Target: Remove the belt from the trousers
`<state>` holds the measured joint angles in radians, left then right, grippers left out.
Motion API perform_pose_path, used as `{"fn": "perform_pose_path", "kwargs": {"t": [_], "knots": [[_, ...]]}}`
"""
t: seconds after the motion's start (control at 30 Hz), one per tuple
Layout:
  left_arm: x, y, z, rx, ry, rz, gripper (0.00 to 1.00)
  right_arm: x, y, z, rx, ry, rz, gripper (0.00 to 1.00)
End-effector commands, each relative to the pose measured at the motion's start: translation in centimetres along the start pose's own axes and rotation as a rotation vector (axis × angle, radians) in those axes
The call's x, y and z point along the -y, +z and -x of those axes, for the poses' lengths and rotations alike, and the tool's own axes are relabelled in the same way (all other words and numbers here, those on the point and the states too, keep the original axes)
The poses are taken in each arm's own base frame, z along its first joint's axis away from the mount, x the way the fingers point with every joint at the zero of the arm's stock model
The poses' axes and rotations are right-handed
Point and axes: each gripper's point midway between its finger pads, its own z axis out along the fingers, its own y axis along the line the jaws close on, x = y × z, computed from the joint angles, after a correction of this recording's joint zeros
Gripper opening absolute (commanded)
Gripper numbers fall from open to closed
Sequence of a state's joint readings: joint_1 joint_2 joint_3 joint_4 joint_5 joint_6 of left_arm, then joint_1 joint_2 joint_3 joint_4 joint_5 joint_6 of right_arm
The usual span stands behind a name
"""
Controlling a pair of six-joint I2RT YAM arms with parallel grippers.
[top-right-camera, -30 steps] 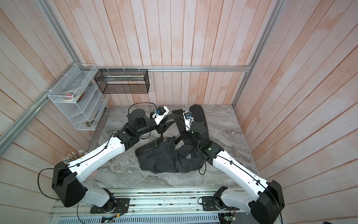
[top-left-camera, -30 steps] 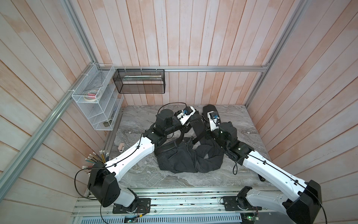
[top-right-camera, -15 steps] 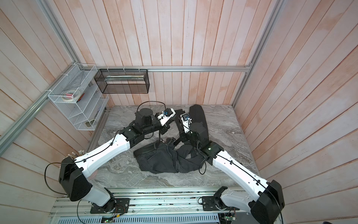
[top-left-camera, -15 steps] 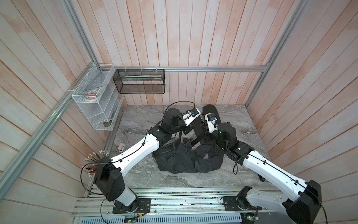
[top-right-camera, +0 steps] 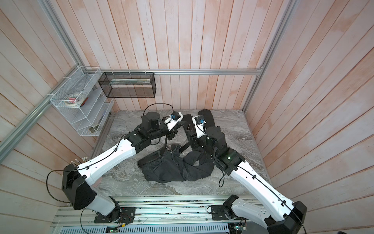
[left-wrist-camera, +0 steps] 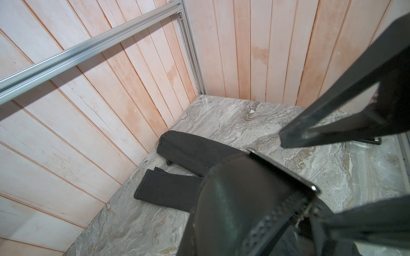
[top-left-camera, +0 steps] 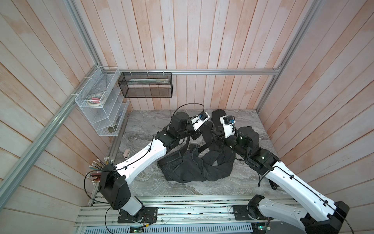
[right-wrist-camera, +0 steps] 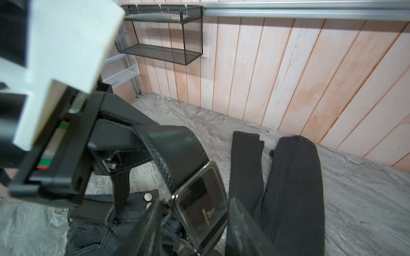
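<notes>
Top views both show the wall containers, well away from the left gripper (left-wrist-camera: 304,179) on its outer side. The white wire rack (top-left-camera: 89,113) carries a pale tape roll (top-left-camera: 99,102) with a small pink piece in its top compartment, and something small and dark in the bottom one. Next to it, the black mesh basket (top-left-camera: 145,92) holds long pale sticks (top-left-camera: 145,81) on its upper tier. Pencils (top-left-camera: 99,164) fan out by the left arm's base; their holder is hidden.

On to the grippers! The left gripper is clenched on the belt (right-wrist-camera: 175,150), pinching the strap just behind the buckle (right-wrist-camera: 199,212) and holding that end up off the marble table (top-left-camera: 141,129). The right gripper (right-wrist-camera: 195,199) faces it, jaws parted, one finger on each side of the buckle, close against its edges. Under both grippers the strap drops to the trousers (top-left-camera: 188,168), bunched in a heap, and runs along the waistband. The legs stretch flat beyond the grippers toward the back wall.
</notes>
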<state>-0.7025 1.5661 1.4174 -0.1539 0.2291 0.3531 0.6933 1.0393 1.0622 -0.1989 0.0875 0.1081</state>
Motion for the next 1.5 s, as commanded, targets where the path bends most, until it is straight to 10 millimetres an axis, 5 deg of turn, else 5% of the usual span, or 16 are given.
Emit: {"fn": "perform_pose_path", "kwargs": {"t": [0.0,0.3,0.47,0.87,1.13,1.47], "knots": [[-0.4,-0.1,1.4,0.014,-0.027,0.010,0.00,-0.7,-0.3,1.2,0.023,0.030,0.031,0.53],[-0.3,-0.1,1.1,0.003,-0.037,0.008,0.00,-0.3,1.9,0.8,-0.010,0.018,-0.006,0.49],[-0.2,0.0,0.7,-0.003,-0.042,0.004,0.00,0.0,1.9,1.2,0.009,0.020,-0.025,0.30],[-0.2,0.6,-0.1,-0.035,-0.051,0.005,0.00,0.2,2.0,1.1,-0.009,0.021,-0.039,0.46],[-0.4,0.6,0.0,-0.038,-0.053,0.009,0.00,0.5,2.5,-0.2,-0.048,0.014,-0.058,0.28],[-0.4,0.6,0.0,-0.041,-0.051,0.008,0.00,0.5,3.1,-1.4,-0.089,0.003,-0.057,0.39]]}}
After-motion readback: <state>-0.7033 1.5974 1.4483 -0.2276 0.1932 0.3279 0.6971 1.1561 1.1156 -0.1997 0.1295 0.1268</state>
